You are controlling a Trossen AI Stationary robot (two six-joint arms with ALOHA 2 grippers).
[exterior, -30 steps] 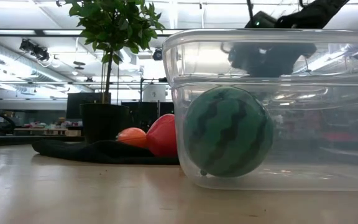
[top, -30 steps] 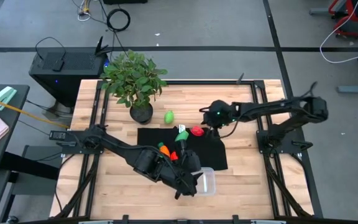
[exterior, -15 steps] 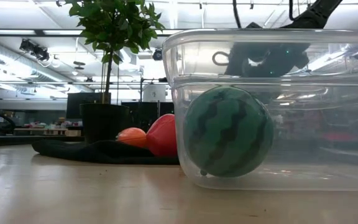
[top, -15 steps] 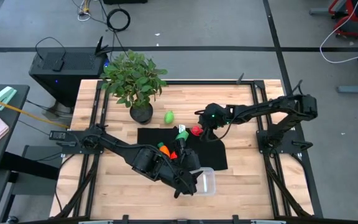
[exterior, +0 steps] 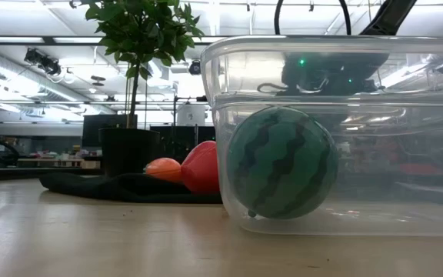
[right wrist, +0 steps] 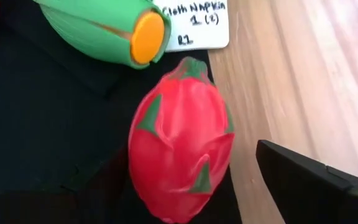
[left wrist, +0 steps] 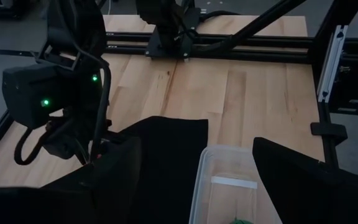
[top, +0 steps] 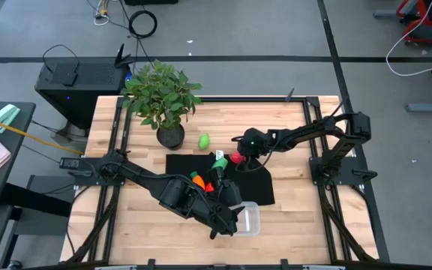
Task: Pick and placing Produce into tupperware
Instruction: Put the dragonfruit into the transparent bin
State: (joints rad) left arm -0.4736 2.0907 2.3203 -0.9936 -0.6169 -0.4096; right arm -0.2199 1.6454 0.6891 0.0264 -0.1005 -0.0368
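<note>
Right tool, fingers spread and empty, hovers over the red dragon fruit; judged next: descend and close; left tool open over the tupperware.

site: robotics lab or workshop | floor: grey concrete, taped lines, loose cables | bench: wooden table on metal frame | background: strip-lit hall, monitors

Right gripper low, left one high, both spread wide
</note>
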